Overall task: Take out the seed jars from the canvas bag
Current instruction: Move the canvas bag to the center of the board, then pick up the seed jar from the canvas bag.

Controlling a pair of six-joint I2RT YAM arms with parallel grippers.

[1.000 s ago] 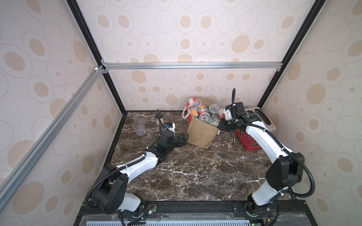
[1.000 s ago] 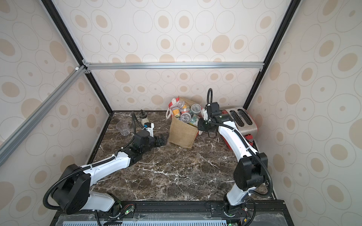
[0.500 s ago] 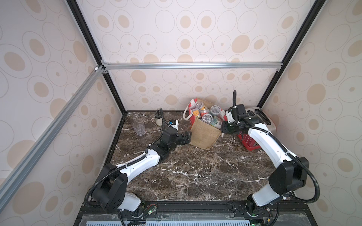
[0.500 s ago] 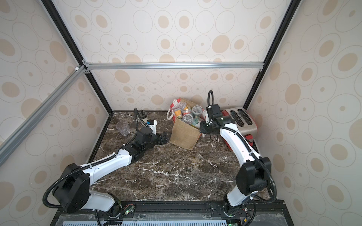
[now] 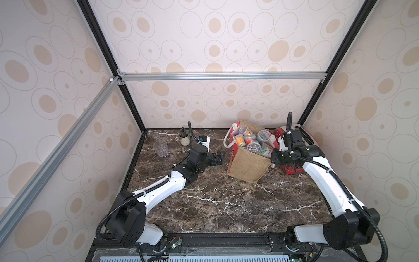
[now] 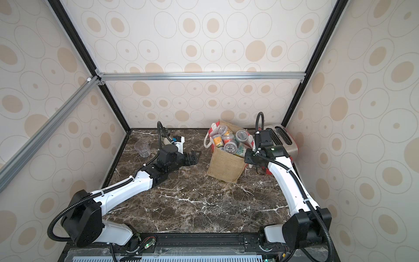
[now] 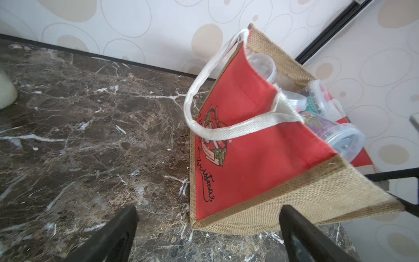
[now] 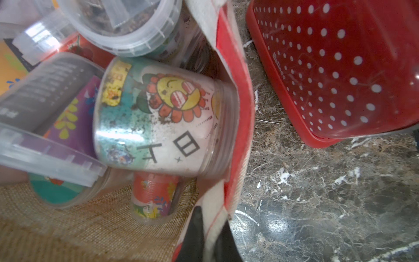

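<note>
The canvas bag [image 5: 246, 162] [image 6: 226, 165] stands on the marble near the back wall, tan jute with red panels [image 7: 249, 147] and a white handle [image 7: 226, 132]. Several seed jars [image 5: 251, 141] [image 6: 231, 141] fill its open top. One with a sunflower label [image 8: 163, 118] lies on its side against the red panel. My right gripper [image 5: 274, 157] [image 8: 210, 236] is shut on the bag's right rim, pinching the white lining and red cloth. Left of the bag, my left gripper [image 5: 218, 156] [image 7: 209, 209] is open, its fingers [image 7: 113, 236] high over the table, close to the bag.
A red dotted toaster [image 5: 292, 169] [image 8: 328, 68] stands just right of the bag, behind my right arm. At the back left are a clear tumbler [image 5: 161, 148] and a glass shaker [image 5: 184, 138]. Walls close in the back and both sides.
My left gripper has moved right, but is farther from the bag's left side, still open. My right gripper, still shut on the rim, has shifted right and forward, and the bag moved slightly with it.
</note>
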